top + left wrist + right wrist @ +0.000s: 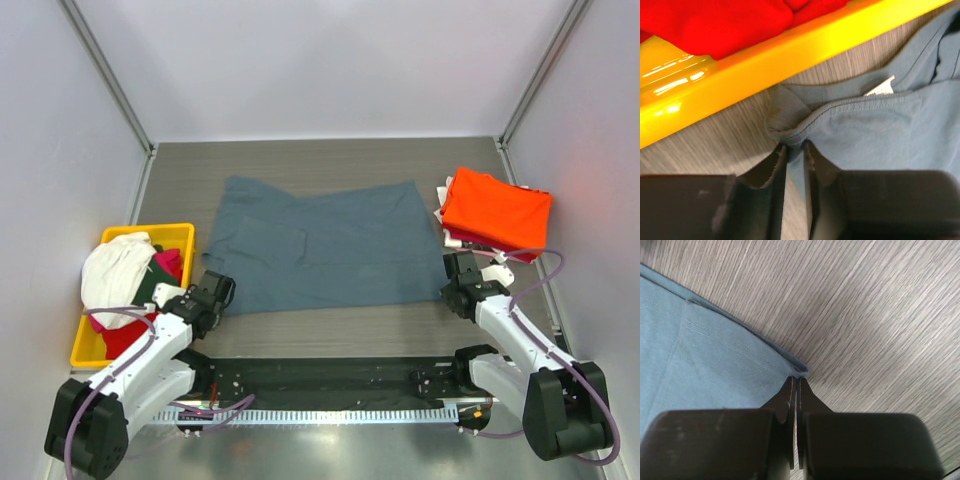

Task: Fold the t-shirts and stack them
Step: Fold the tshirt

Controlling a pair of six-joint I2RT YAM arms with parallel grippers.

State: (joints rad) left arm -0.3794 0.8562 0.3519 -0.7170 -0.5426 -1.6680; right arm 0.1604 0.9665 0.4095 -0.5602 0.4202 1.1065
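Both arms (2 units) reach forward from their bases, held low. Left arm (150,355) angles inward; the left gripper (794,150) is pinched on the slate blue-grey t-shirt (320,250) edge (narrow slit showing). Right arm (515,330) angles inward; the right gripper (795,382) is clamped tight on its corner.

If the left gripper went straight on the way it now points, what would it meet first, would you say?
The bunched collar of the blue-grey t-shirt, right at the tips of the left gripper; just beyond that, seemingly, the table top.
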